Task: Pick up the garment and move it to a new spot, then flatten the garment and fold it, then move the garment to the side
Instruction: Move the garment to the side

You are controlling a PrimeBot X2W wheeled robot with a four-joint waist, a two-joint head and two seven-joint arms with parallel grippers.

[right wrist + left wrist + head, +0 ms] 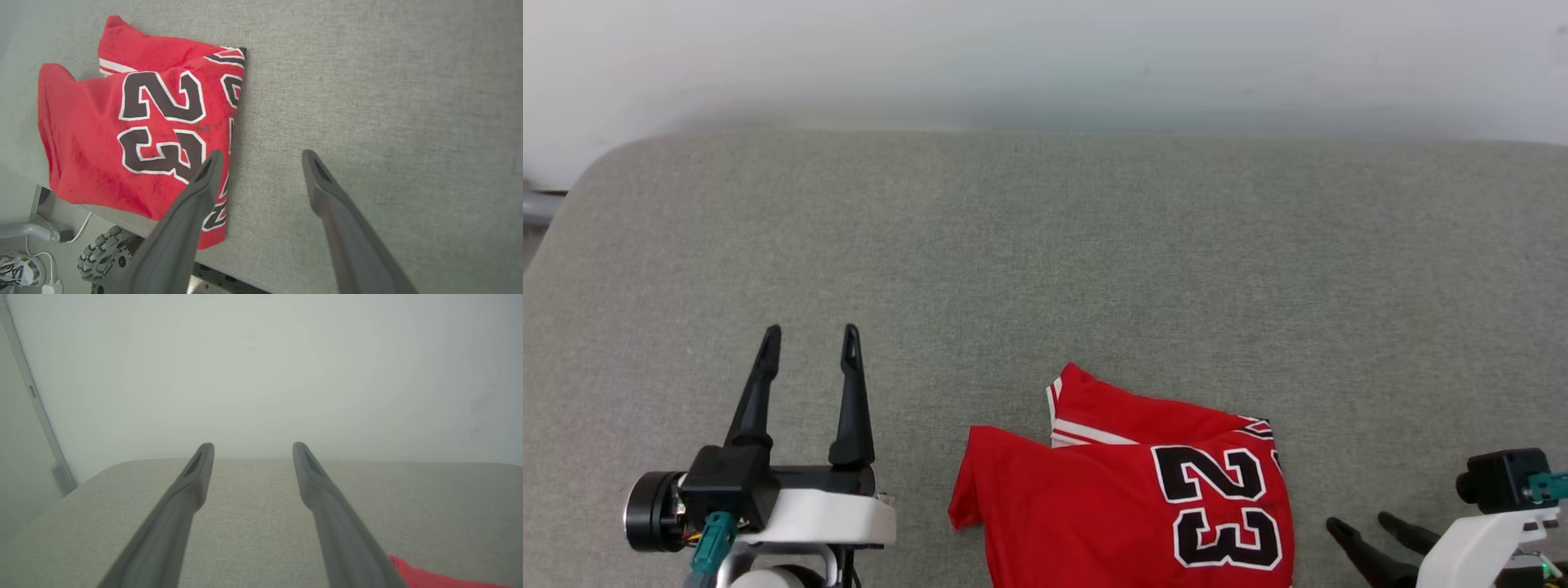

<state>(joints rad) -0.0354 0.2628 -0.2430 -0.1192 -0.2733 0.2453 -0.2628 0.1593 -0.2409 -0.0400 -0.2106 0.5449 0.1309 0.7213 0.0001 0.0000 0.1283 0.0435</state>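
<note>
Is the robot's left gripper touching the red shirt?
Apart. In the head view the left gripper is off to one side of the red shirt, and a bare strip of grey cushion shows between them.

Grey fabric-covered surface (pixel 1094 245), rumpled red garment (pixel 1094 506) lying at its near edge

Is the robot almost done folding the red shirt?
Not yet, it seems. Done: no folding yet; the garment lies rumpled near the front edge of the grey surface. In hand: nothing; the left gripper and right gripper are open, off the cloth. Left: probably flattening it, folding it and moving it aside.
</note>
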